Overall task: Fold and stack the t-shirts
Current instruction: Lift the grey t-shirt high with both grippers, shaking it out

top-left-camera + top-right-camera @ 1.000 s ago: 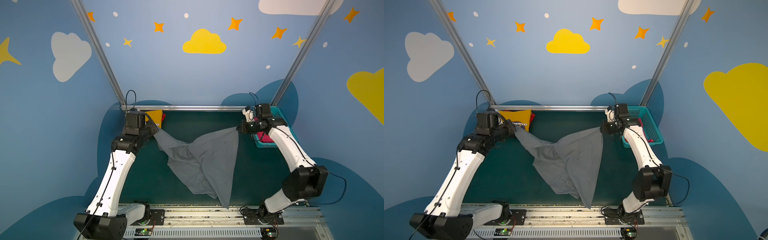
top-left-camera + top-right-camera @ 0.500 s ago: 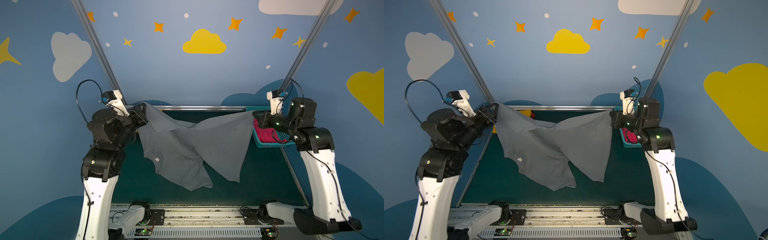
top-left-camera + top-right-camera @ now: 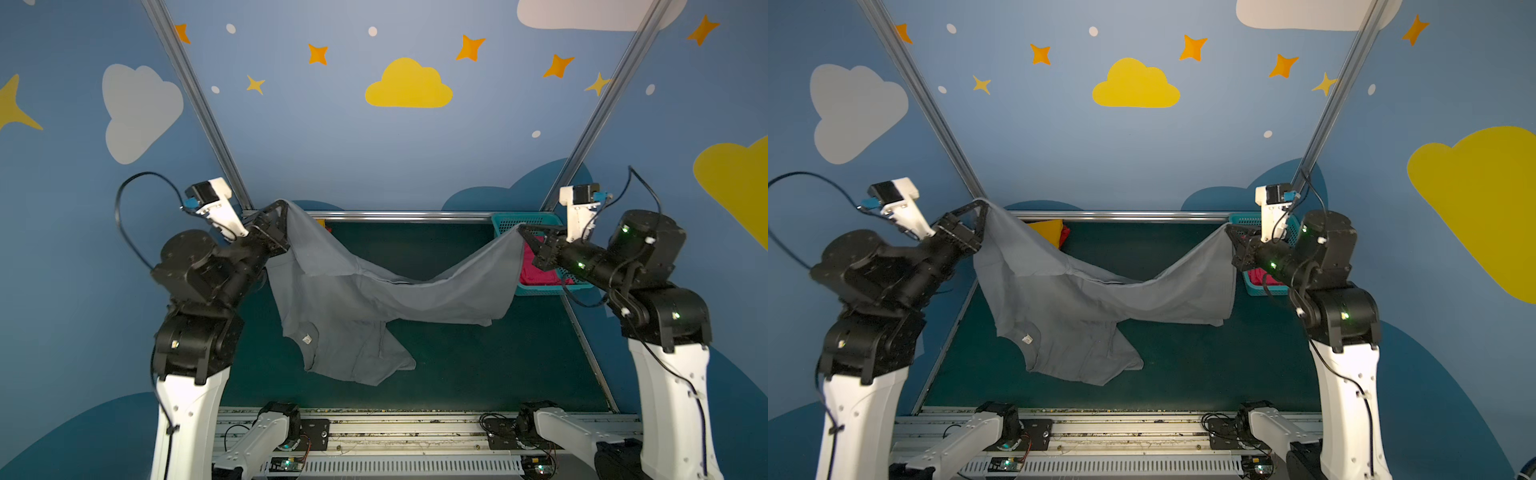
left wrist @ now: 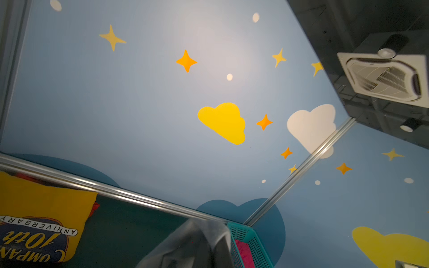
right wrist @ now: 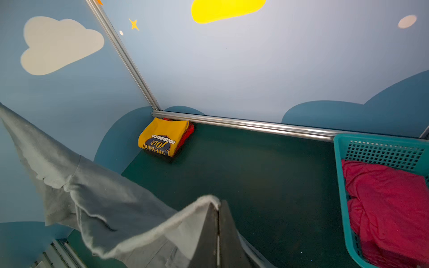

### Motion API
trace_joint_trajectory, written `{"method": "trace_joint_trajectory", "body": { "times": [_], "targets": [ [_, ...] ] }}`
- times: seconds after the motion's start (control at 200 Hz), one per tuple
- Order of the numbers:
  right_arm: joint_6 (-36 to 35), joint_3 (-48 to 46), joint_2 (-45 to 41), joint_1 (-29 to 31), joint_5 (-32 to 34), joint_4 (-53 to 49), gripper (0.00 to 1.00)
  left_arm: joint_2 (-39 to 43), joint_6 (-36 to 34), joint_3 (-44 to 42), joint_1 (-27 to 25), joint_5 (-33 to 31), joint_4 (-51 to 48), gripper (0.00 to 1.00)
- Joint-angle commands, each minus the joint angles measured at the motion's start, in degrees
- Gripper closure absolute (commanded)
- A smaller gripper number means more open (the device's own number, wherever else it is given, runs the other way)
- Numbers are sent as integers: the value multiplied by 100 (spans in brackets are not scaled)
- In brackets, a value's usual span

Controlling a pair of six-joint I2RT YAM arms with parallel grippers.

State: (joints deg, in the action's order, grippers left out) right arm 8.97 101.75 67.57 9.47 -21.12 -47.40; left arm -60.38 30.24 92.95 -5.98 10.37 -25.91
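Grey t-shirt [image 3: 374,299]: strung between both hands above worktop [image 3: 478,365], sagging mid-span. Left hand [image 3: 284,208] clamped on far-left corner; right hand [image 3: 522,230] clamped on far-right corner.

Obscured, cropped and illegible items
Entries: yellow t-shirt [image 3: 1045,230], largely hidden behind the hanging grey t-shirt [image 3: 1084,299] in both top views, and cut by the frame edge in the left wrist view, print incomplete; red cloth [image 5: 190,131] beneath it, sliver only, kind indeterminable; pink t-shirt [image 5: 385,208], cropped at the right wrist view's edge; neck label [image 3: 306,340] on the grey t-shirt, too small to read; grey cloth blurred in the left wrist view.
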Motion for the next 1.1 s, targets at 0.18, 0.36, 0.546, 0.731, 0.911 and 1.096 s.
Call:
{"method": "trace_joint_trajectory", "body": {
  "times": [0.18,0.36,0.546,0.731,0.911,1.096],
  "targets": [
    [127,2892,2828,-235,-390,113,100,-3336,451,3120,663,871,-294,95],
    [910,4583,3969,-665,-1217,875,100,-5701,2667,6863,1317,2450,241,95],
    [1504,4807,3948,-945,-1852,2078,100,-6513,4974,7881,1738,2566,2646,95],
    [1331,4286,3321,-948,-2414,2292,100,-5629,3811,7516,1605,3172,1880,95],
    [861,1300,1647,-623,-2523,2810,100,-3910,499,5608,649,3046,-1066,95],
    [493,-1763,-131,-215,-1917,2595,100,-820,536,-441,-179,1787,1001,95]
  ]
}}
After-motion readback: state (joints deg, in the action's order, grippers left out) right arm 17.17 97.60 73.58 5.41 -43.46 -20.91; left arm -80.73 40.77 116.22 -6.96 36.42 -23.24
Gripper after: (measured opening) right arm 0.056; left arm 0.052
